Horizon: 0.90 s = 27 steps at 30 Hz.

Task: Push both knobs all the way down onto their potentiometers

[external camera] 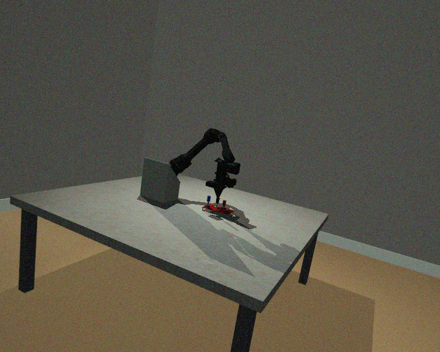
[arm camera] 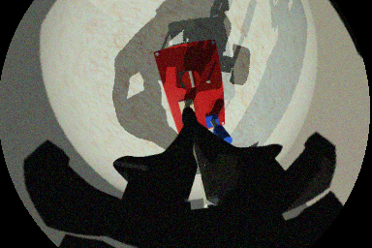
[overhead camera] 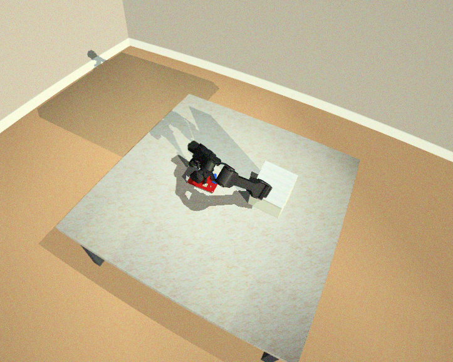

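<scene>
At the centre of the exterior frame, I have the gripper pointing straight down over the red circuit board, its fingers pressed together with nothing between them, so I am using the closed tip as a pusher. The board sits on the pale tabletop, just right of the grey arm mount. A blue knob stands up at the board's left end and a red knob just right of the tip; in the wrist view the tip lies over the board's middle, with the blue knob to its lower right. I cannot tell whether either knob is seated yet, nor whether the tip touches anything.

My worry is alignment. If I press while the narrow tip is off a knob's centre, I judge it could slip off the cap and hit the board, or load the shaft sideways and lever the potentiometer loose. Pressing too hard could also tip the board on its short legs.
</scene>
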{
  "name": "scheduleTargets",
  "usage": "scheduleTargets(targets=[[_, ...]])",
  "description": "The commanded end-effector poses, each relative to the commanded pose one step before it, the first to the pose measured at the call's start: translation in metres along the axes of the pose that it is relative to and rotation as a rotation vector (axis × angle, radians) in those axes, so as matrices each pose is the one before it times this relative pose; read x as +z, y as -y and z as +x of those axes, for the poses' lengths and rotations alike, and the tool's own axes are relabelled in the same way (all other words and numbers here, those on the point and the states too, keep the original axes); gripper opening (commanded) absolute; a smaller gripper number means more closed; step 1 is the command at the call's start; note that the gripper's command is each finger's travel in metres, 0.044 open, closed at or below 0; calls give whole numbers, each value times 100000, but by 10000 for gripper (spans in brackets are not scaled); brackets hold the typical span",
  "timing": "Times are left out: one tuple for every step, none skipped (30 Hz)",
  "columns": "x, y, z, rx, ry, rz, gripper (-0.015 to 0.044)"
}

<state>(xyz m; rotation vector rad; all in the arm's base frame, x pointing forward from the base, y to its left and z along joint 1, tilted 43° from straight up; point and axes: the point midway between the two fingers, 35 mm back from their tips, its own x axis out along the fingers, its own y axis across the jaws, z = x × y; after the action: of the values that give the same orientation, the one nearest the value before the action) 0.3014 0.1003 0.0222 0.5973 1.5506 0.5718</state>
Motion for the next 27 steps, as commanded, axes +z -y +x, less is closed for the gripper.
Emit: scheduleTargets(targets=[[61,-244,1449,220,-2070,-1867,0],[0,0,27,1,0,0,0],[0,0,46,1,0,0,0],[0,0,69,2,0,0,0],[0,0,74,3,0,0,0],[0,0,85,3,0,0,0],[0,-1,95,4,-1,0,0],[-1,-1,68,3,0,0,0],[0,0,23,1,0,0,0],[0,0,0,0,0,0,0],[0,0,0,0,0,0,0],[0,0,0,0,0,0,0],[0,0,0,0,0,0,0],[0,0,0,0,0,0,0],[0,0,0,0,0,0,0],[0,0,0,0,0,0,0],[0,0,26,1,0,0,0],[0,0,42,1,0,0,0],[0,0,62,2,0,0,0],[0,0,88,3,0,0,0],[0,-1,80,3,0,0,0],[0,0,28,1,0,0,0],[0,0,0,0,0,0,0],[0,0,0,0,0,0,0],[0,0,0,0,0,0,0],[0,0,0,0,0,0,0],[0,0,0,0,0,0,0]])
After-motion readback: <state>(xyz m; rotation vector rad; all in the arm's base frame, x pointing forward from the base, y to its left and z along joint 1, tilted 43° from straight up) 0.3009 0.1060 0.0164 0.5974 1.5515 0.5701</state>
